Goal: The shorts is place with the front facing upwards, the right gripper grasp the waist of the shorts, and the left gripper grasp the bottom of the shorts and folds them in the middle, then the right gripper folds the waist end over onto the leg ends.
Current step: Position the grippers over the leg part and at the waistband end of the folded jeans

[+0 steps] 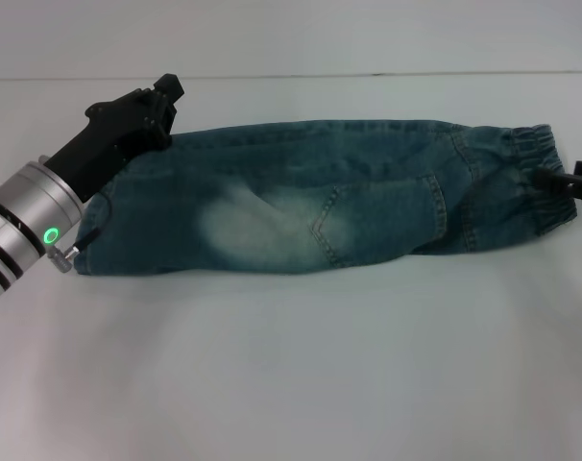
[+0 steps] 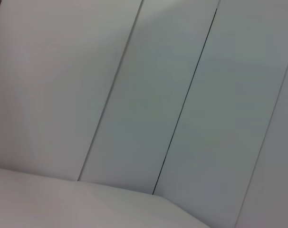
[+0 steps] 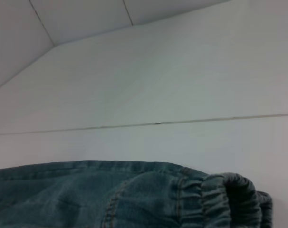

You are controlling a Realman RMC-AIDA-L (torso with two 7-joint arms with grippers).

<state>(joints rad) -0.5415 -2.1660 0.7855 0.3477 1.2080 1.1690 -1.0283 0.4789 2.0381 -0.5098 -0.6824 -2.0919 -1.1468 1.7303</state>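
Head view: the shorts (image 1: 320, 197) lie folded lengthwise on the bench (image 1: 291, 365), long axis across it, waist toward the right claw (image 1: 579, 181), leg ends beneath the left claw (image 1: 164, 101). The left claw is shut, the right claw wide open.

Left wrist view: wall panels only.

Right wrist view: the elastic waist (image 3: 229, 197) sits just beside the camera, so the right arm is nearer for the waist-over fold.

We find no readable text, label, brand, number or sign anywhere: not on the denim shorts (image 1: 320, 197), not on the counter (image 1: 291, 365), not on either arm.
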